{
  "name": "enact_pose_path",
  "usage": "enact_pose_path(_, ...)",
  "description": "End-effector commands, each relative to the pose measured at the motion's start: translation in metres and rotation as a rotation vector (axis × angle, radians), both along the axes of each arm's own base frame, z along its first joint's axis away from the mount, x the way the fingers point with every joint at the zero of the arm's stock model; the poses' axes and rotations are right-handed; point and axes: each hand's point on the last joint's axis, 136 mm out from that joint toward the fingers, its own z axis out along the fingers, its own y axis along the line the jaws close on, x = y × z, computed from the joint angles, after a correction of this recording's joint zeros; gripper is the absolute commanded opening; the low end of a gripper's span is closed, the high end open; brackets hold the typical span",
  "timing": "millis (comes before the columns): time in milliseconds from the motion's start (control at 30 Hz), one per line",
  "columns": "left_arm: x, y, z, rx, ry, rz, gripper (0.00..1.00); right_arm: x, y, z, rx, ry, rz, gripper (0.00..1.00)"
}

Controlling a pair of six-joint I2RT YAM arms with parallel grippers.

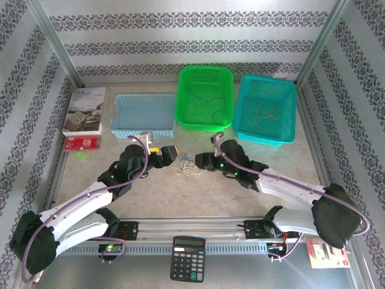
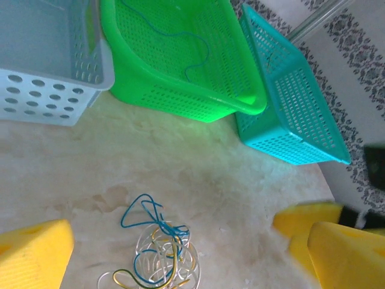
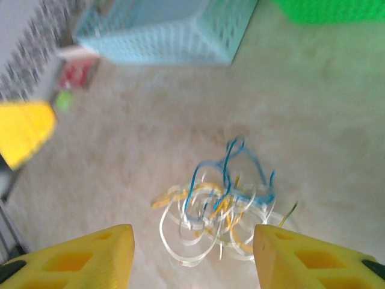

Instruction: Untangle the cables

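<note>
Surface: a pale, mottled tabletop point(image 1: 150, 192) is bounded at the near edge by a metal rail point(image 1: 192, 226).
Room: grey patterned walls point(image 1: 192, 36) are seen on three sides, with metal posts point(image 1: 57, 42) at the far corners.
Cables: a small tangle of white, yellowish and blue cables point(image 1: 185, 167) is laid on the bare tabletop, mid-table, between the two arms.
Left gripper: the left gripper point(image 1: 170, 155) is held just left of the tangle, its yellow fingers spread wide and touching nothing.
Right gripper: the right gripper point(image 3: 192, 241) is set at the tangle's right side, fingers apart and still short of the loops.
Baskets: a pale blue basket point(image 1: 141, 127), a green basket point(image 1: 204, 123) and a teal basket point(image 1: 261, 137) are lined up behind; thin wires are seen in the green and teal ones.
Left edge: a box point(image 1: 84, 111), a red card point(image 1: 82, 142) and a green disc point(image 1: 80, 155) are placed well apart from the tangle.
Near edge: a calculator point(image 1: 187, 259) and a red packet point(image 1: 328, 253) are set below the rail.
</note>
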Motion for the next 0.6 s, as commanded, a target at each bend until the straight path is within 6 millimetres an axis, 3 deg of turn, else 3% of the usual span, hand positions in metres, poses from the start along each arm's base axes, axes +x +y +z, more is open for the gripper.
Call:
enact_pose_path(0,0.001,0.016,-0.004,0.049,0.040,0.061,1.00,-0.005,0.012,-0.010,-0.126,-0.043,0.039,0.54)
enact_pose_path(267,-0.001,0.033,-0.007,0.108,0.042,0.121,1.00,-0.012,0.041,-0.023,-0.196,-0.047,0.105,0.54)
enact_pose_path(567,-0.001,0.033,-0.008,0.119,0.047,0.116,1.00,-0.004,0.057,-0.040,-0.238,-0.024,0.135,0.49)
